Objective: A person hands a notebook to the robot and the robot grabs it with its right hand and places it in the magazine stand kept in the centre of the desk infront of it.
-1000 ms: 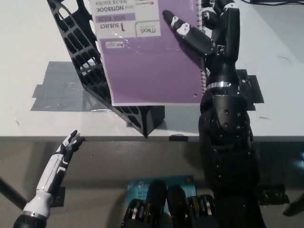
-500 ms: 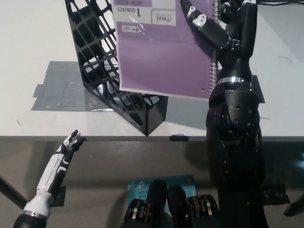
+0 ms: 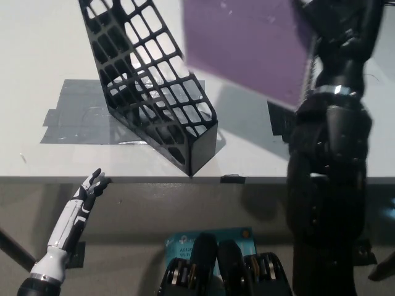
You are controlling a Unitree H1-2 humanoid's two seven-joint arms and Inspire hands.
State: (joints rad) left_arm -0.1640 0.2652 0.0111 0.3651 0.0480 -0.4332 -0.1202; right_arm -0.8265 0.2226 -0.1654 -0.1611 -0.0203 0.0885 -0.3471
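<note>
Head view looks steeply down on a white worktop [image 3: 37, 55] whose near edge runs across the middle of the picture. A black lattice magazine stand [image 3: 148, 92] sits near that edge, about midway along it, with its closed narrow end close to the edge and its tall side sloping up and away toward the far left. Its base rests partly on a patch of grey tape [image 3: 74, 117] stuck to the worktop at the stand's left.

The purple notebook [image 3: 247, 49] is in the air above the worktop, tilted, to the right of the stand and clear of it; motion blur smears its cover, and its wire spiral runs down its right edge. The black right arm rises from the bottom right to that spiral edge, and the right robot hand [image 3: 339, 24] is at the top right corner against the notebook. The notebook hangs there with nothing else under it, so the hand is gripping it, though blur hides how the fingers lie.

Below the worktop's near edge at the lower left, the white left robot hand [image 3: 92, 184] rests in view, holding nothing, its fingers slightly apart and pointing up toward the edge.
</note>
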